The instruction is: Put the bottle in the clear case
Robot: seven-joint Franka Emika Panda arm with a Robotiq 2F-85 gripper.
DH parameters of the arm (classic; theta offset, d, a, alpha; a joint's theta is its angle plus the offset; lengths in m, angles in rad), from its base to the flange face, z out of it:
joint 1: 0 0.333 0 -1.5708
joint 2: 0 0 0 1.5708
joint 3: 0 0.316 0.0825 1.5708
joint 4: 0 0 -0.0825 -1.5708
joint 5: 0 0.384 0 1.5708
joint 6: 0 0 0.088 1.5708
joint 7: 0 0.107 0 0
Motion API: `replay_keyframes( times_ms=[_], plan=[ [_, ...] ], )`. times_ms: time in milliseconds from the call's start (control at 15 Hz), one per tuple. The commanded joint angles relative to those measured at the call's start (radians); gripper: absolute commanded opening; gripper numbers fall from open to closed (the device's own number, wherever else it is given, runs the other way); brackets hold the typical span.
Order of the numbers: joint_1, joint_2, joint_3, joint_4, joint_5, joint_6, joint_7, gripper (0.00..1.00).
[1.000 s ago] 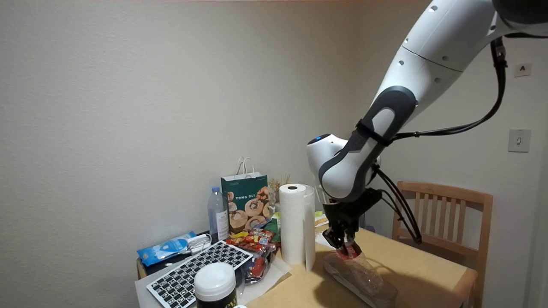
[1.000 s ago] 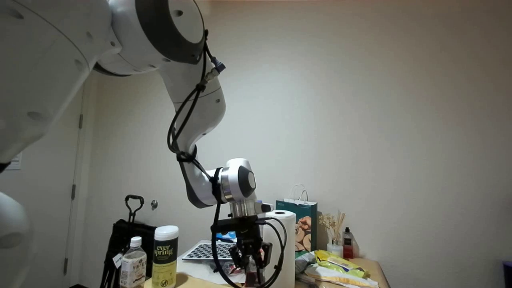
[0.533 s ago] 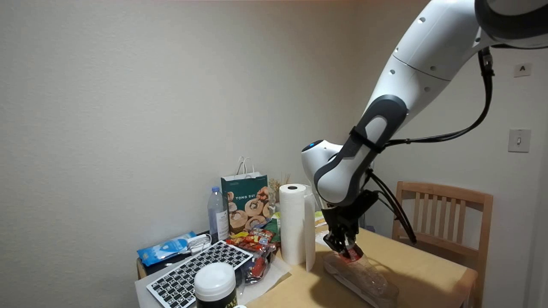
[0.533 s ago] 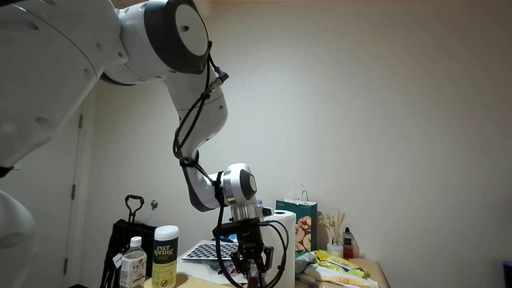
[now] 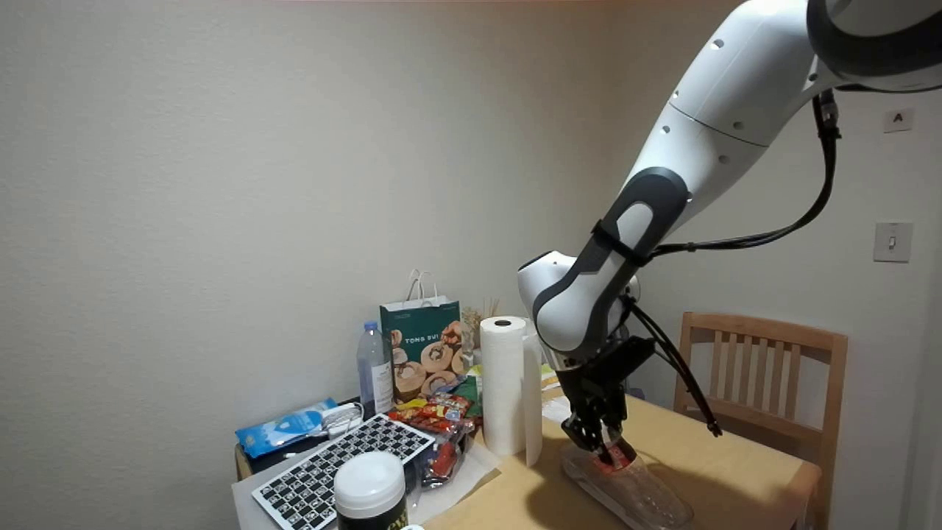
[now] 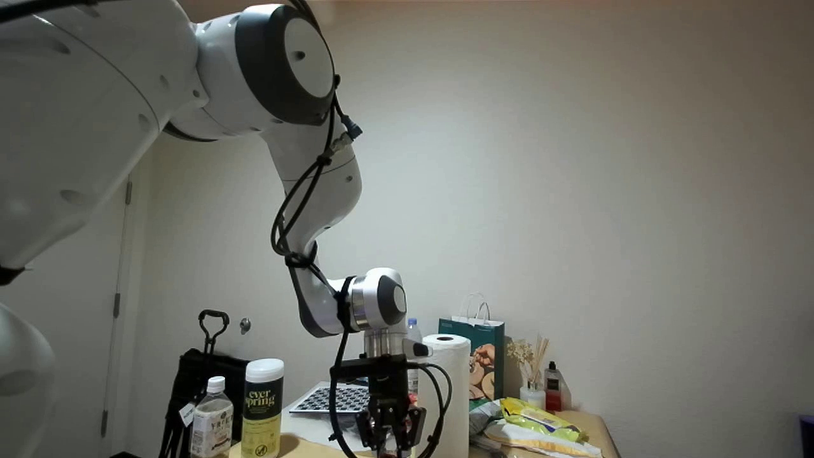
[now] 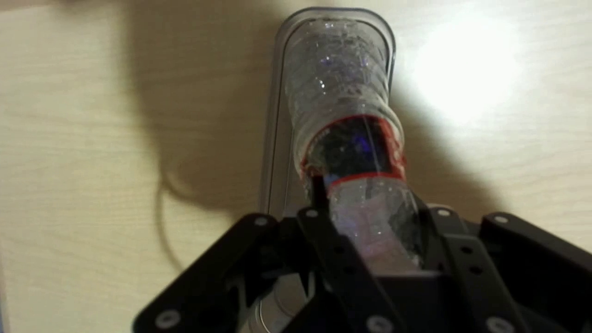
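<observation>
Since the arm (image 5: 695, 143) has come down a bit vs. a sec ago, the gripper (image 7: 370, 196) sits lower now, still clamped on the bottle (image 7: 350, 145). Wrist view: jaws up against both sides of it, just by the red-edged label; neck end partly hidden b/w them. Bottle's tilted, running lengthwise along the clear case (image 7: 278, 166), w/ base end down within the rim at one end & gripped end higher up. Can't tell if base touches the case floor.

In an exterior view, label is nearer the table (image 5: 692, 445) than in prev. frames, & the clear case's outline seems to have slid a little the same way, twd. the bottom right. In an exterior view, gripper's lower & a bit left of its prev. pos., so the tall blue-capped bottle (image 6: 413, 334), mostly hidden before, now shows beside the paper towel roll (image 6: 448, 388). Task bottle there is nearly all cut off by the bottom edge.

Paper towel roll stands upright, near the clear case but apart. Unchanged vs. earlier: gridded tray (image 5: 338, 471), green paper bag (image 5: 421, 350), white-lidded canister (image 6: 262, 410), yellow packet (image 6: 540, 418) & chair (image 5: 765, 330).
</observation>
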Motion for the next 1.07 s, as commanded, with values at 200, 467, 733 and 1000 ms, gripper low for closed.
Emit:
replay_keyframes(
  times_ms=[200,467,733,1000],
  plan=[
    [-0.049,0.027,0.04,0.006,0.152,-0.096,-0.087,0.13],
    [-0.051,0.034,0.035,0.002,0.166,-0.088,-0.077,0.25],
    [-0.051,0.038,0.033,0.005,0.164,-0.088,-0.071,0.72],
    [-0.054,0.058,0.034,0.008,0.177,-0.089,-0.071,0.98]
  ],
)
